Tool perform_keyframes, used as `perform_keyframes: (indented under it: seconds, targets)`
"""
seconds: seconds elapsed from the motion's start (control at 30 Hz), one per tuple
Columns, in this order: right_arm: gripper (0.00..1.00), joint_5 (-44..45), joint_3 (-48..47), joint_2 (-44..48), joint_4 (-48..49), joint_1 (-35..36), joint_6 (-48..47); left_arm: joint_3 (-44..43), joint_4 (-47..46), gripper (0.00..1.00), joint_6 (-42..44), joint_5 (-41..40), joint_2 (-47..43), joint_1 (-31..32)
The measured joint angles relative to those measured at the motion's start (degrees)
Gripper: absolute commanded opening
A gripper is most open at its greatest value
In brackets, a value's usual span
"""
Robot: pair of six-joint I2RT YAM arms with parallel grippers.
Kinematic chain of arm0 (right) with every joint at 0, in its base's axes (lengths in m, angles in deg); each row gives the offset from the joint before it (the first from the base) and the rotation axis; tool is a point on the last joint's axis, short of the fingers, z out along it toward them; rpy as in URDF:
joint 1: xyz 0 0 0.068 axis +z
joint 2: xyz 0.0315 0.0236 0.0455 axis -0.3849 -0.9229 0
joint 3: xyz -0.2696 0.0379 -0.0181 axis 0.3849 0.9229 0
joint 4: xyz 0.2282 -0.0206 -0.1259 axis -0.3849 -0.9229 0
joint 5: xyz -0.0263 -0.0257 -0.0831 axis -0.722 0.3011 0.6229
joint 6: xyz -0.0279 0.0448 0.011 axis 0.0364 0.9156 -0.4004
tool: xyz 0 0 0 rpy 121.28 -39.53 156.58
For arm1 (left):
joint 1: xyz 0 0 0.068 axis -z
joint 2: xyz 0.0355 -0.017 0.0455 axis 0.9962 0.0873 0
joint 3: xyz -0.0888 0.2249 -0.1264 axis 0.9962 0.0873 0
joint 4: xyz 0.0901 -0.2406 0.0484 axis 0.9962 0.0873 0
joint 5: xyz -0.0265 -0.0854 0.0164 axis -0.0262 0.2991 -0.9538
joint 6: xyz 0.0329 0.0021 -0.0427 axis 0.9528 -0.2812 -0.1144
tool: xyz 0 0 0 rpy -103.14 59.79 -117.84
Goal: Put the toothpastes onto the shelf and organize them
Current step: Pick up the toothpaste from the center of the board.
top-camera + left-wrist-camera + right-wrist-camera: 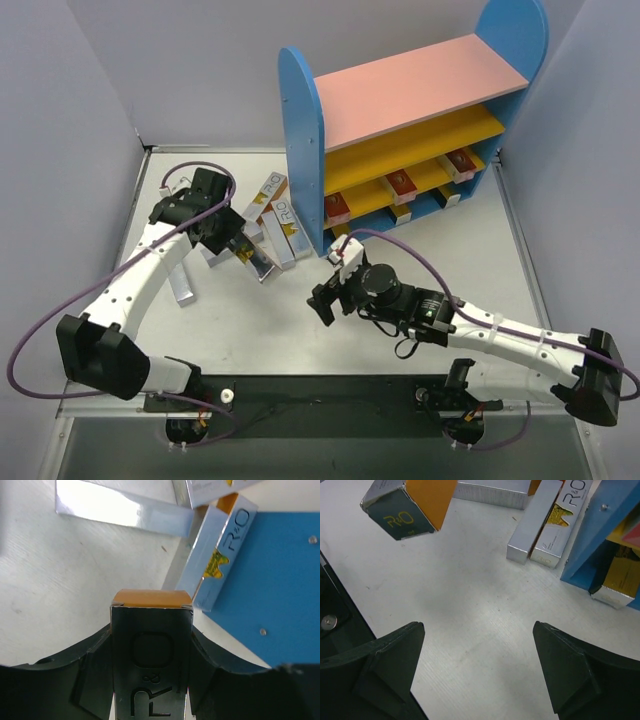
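Observation:
My left gripper (238, 246) is shut on a silver-grey toothpaste box with an orange end (258, 262) and holds it left of the shelf (415, 90); the left wrist view shows the box (151, 655) gripped between both fingers. Several silver boxes (275, 215) lie in a pile by the shelf's blue left panel (270, 580). One more box (183, 285) lies apart on the left. Red-ended boxes (401, 183) sit on the lower yellow board, others (401, 212) on the base. My right gripper (335, 285) is open and empty over bare table (479, 630).
Grey walls close in the table on the left, back and right. The right wrist view shows the held box (405, 505) at upper left, three lying boxes (535, 522) and the shelf's blue panel (600, 530) with a box end (615, 580) on the base.

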Motion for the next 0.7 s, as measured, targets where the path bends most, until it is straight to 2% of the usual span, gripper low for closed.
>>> perform_keyframes:
  seconds: [0.27,0.5,0.7]
  targets:
    - [0.98,4.5,-2.3,-8.0,10.0,6.9,-8.0,0.3,3.9,0.45,-6.3,1.4,-6.3,5.6]
    - [0.97,7.3,-7.1,-12.0,14.4,11.0,-15.8,0.3,6.7,0.45,-8.5,1.2,-8.0,7.0]
    - [0.95,7.5,-8.5,-13.5,15.0,11.8,-20.0,0.3,8.3,0.45,-8.4,0.5,-8.0,7.1]
